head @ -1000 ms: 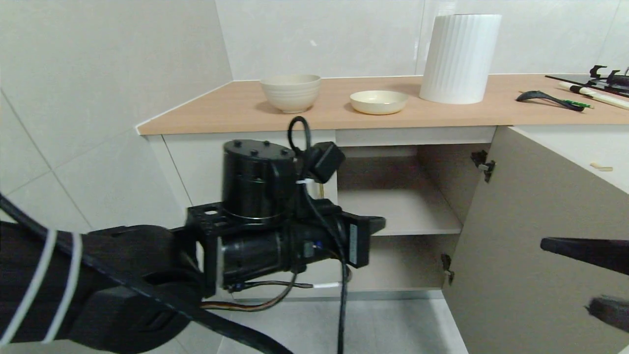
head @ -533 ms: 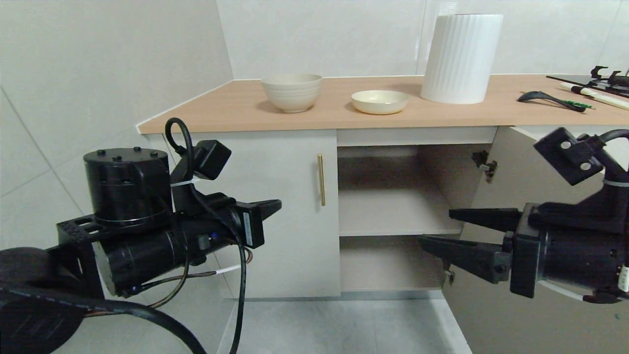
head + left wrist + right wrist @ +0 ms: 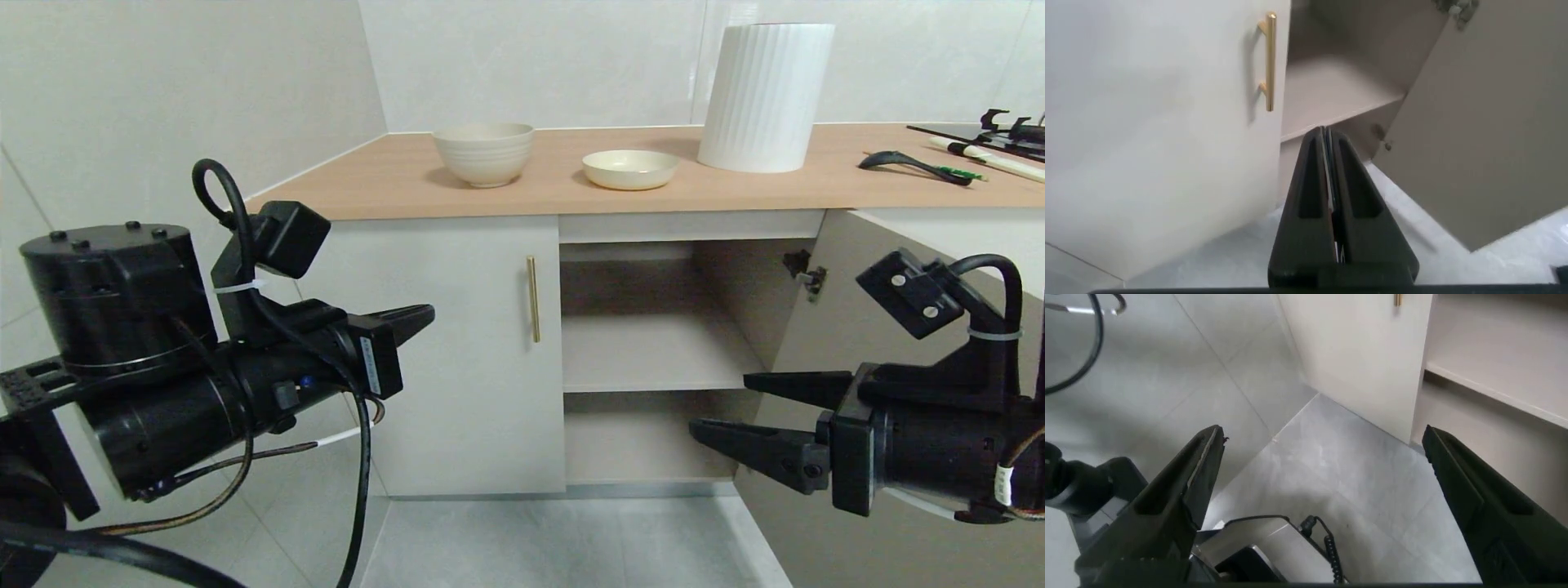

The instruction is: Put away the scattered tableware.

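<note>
My left claw (image 3: 420, 314) is pressed together with nothing in it. My right claw (image 3: 722, 403) is spread wide and also holds nothing. Both hang low before the pale cupboard, the left at 9 o'clock and the right at 3 o'clock of its open compartment.

All the tableware sits up on the light wooden worktop (image 3: 392, 184), well apart from both claws. The beige ribbed ceramic bowl (image 3: 485, 153) is at 12 o'clock, and the shallow cream dish (image 3: 629, 168) is near it on its 3 o'clock side. The black long-handled spoon (image 3: 906, 162) lies far off toward 2 o'clock, beyond the tall white ribbed cylinder (image 3: 766, 96).

The flat cupboard door (image 3: 849, 392) stands open, baring the inner shelf (image 3: 653, 351). I judge that the way in is ready, but no piece is grasped or stowed. Bowl, dish and spoon all remain to be carried down.
</note>
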Robot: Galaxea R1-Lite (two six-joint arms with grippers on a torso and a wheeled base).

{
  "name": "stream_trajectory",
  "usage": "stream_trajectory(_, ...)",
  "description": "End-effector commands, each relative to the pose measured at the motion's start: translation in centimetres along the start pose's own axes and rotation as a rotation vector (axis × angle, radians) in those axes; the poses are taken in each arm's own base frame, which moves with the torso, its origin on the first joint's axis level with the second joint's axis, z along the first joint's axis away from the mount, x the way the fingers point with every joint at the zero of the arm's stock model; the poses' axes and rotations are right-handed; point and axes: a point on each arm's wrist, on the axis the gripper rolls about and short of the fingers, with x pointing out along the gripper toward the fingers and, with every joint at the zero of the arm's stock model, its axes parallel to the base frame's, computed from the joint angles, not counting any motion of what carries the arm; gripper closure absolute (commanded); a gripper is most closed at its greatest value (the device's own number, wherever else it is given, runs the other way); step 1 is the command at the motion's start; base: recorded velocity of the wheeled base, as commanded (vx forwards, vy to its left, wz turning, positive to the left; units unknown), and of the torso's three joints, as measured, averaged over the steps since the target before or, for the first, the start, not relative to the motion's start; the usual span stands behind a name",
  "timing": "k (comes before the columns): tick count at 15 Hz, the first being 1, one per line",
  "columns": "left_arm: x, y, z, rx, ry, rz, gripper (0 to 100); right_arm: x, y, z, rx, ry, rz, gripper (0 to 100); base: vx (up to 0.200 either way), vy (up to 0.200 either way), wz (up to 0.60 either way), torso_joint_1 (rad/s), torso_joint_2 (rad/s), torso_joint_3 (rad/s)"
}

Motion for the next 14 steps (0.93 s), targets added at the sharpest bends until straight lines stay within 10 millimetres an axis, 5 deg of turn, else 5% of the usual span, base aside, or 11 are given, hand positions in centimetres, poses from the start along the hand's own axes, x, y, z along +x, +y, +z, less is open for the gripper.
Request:
stream_trajectory(1, -0.2, -0.03, 0.23, 0.002, -0.01, 0.0, 100, 0.01, 0.01, -0.04, 0.0, 0.001, 0.002, 0, 0.0, 0.0, 0.0, 0.0, 0.0, 0.0)
stream_trajectory(10, -0.49, -0.06, 0.25, 0.002, -0.013, -0.002, 100, -0.15, 0.07, -0.01, -0.001, -0.003, 0.006, 0, 0.2, 0.0, 0.0, 0.005, 0.0, -0.001)
stream_trajectory(14, -1.01, -0.17, 0.64, 0.002, -0.034, -0.01, 100, -0.12, 0.21, 0.45, -0.008, -0.02, 0.01, 0, 0.0, 0.0, 0.0, 0.0, 0.0, 0.0)
